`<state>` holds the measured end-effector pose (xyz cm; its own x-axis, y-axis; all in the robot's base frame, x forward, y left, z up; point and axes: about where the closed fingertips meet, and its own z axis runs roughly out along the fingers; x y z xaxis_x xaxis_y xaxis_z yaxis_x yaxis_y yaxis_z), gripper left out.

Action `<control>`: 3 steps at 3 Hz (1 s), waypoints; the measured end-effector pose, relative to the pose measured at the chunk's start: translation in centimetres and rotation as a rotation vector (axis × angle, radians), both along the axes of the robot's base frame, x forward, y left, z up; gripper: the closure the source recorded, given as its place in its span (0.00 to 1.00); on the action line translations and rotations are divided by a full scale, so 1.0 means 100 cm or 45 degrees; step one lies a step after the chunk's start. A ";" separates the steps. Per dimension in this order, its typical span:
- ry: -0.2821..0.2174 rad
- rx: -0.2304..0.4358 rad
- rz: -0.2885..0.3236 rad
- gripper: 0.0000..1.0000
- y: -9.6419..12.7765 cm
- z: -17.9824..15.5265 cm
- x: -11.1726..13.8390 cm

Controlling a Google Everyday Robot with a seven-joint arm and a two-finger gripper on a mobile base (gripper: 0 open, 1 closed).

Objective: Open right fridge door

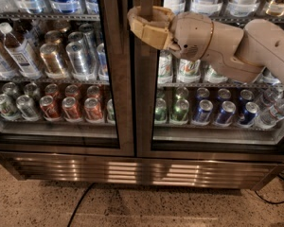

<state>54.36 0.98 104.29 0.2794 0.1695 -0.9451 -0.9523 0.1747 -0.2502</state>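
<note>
Gripper high on left stile of right fridge door, against dark metal frame; wide or narrow, cannot tell. Pale arm in from right, across door glass, hiding part of upper shelf. Door flush with twin left door, thin seam between. Behind right glass: green-and-white cans, blue cans below. Behind left glass: red and copper cans. Under doors, ribbed metal grille. Speckled floor, black cable lying on it.

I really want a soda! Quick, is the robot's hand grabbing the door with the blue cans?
Gripper: high up at the left edge of the right fridge door; open or closed cannot be told.
</note>
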 end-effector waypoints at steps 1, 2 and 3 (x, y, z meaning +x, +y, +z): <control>0.001 0.003 -0.005 1.00 -0.001 -0.001 0.000; 0.003 0.007 -0.010 1.00 -0.001 -0.001 0.001; 0.004 0.011 -0.015 1.00 -0.002 -0.002 0.001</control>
<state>54.44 0.80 104.08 0.2785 0.1741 -0.9445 -0.9510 0.1878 -0.2458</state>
